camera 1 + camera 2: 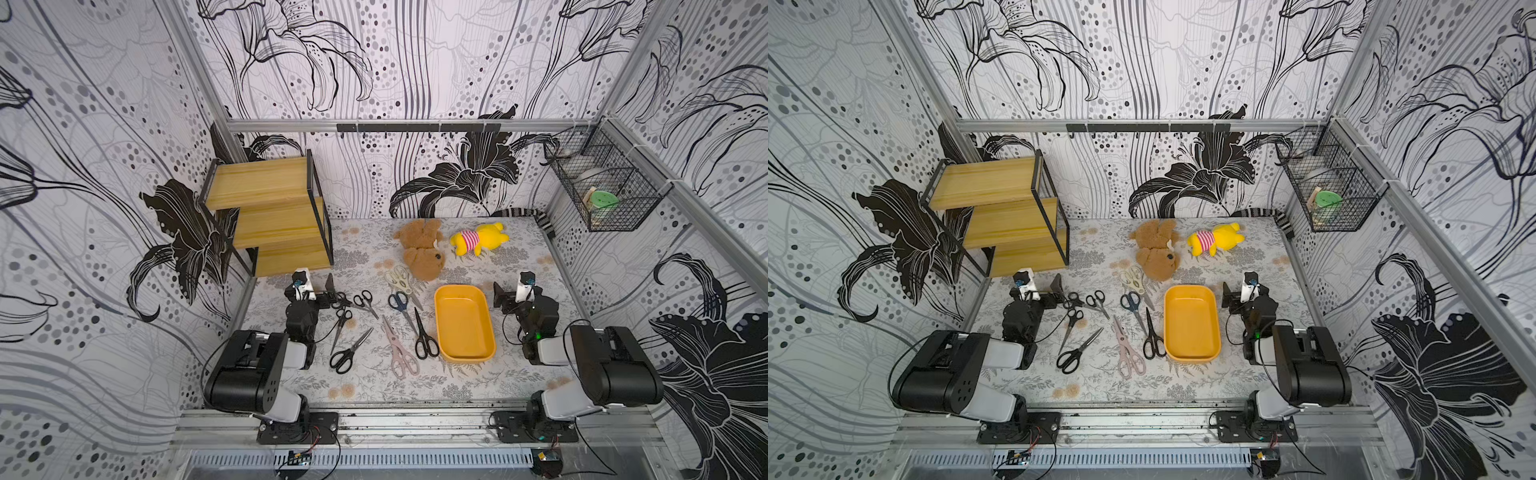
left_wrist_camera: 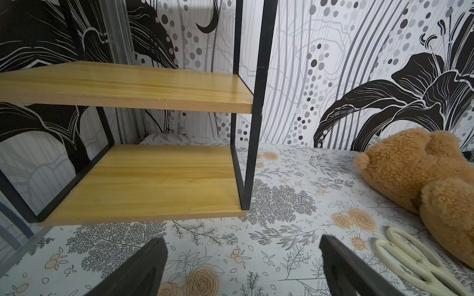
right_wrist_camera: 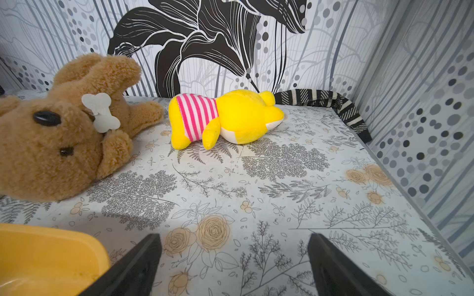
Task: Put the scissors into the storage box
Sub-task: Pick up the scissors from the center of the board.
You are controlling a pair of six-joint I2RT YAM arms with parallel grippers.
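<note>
Findings, bench (image 1: 515, 365) area. All scissors lie flat on the bench, outside the storage box (image 1: 463, 324), which sits right of centre with its long side running front to back. One black-handled pair (image 1: 421, 330) lies just beside the box's left wall, blades pointing to the rear. Next to it on the left are the pink shears (image 1: 395, 343), closed. The blue-handled scissors (image 1: 404, 311) are behind these. The cream shears (image 1: 401, 282) are further back, close to the brown plush dog (image 1: 422, 253). Four more black-handled pairs (image 1: 356, 344) are spread further left, two of them overlapping near the left gripper (image 2: 242, 266).

The left gripper is released, fingers spread wide with only bench between them (nothing grasped). The right gripper (image 3: 234, 266) is likewise released, standing just beside the box's far right corner without touching it.

Periphery: a yellow plush bear (image 1: 478, 239) in a pink-striped shirt lies right of the dog. A tiered wooden shelf (image 1: 266, 208) fills the rear left corner. A black wire basket (image 1: 602, 187) hangs on the right wall. A striped cloth (image 3: 333, 102) lies in the rear right corner.
</note>
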